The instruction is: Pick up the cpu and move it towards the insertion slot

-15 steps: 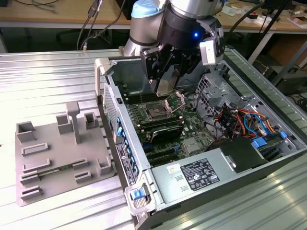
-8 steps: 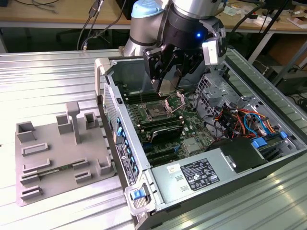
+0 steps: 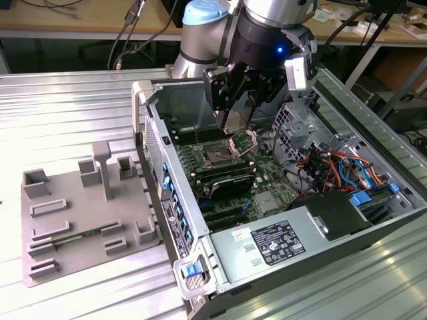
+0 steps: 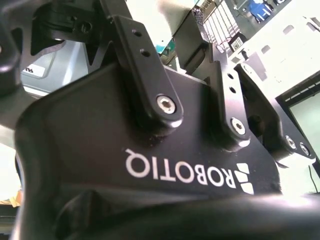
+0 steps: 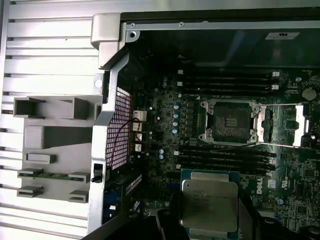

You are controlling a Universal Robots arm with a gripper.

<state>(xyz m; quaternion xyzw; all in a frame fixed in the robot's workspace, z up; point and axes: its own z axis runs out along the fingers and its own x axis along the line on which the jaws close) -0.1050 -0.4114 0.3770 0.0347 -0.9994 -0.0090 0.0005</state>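
hand: my hand (image 3: pixel 235 127) is over the open pc case (image 3: pixel 200 267), closed on the cpu (image 5: pixel 209 206); in the first wrist view i see dark fingers (image 5: pixel 170 225) at the plate's edges.
cpu: silvery top facing the camera, held flat-ish above the board, near the memory slots (image 5: pixel 225 152), short of the socket.
insertion slot: socket (image 5: pixel 230 121) sits just past those slots, load frame (image 5: pixel 282 125) flipped open to one side, wire lever (image 5: pixel 235 146) lying across the board beside it.
risk 1: grip looks like edge contact only; i'd judge any slip drops the plate onto the board or the socket pins.
risk 2: if it comes in tilted or rotated, a corner could catch the socket rim; i can't tell notch orientation from here.
risk 3: open frame and lever stand close to the path, hand body could clip them.
far: grey fixture (image 3: pixel 80 213) on the worktop (image 3: pixel 67 100) outside the case, well apart, no concern.
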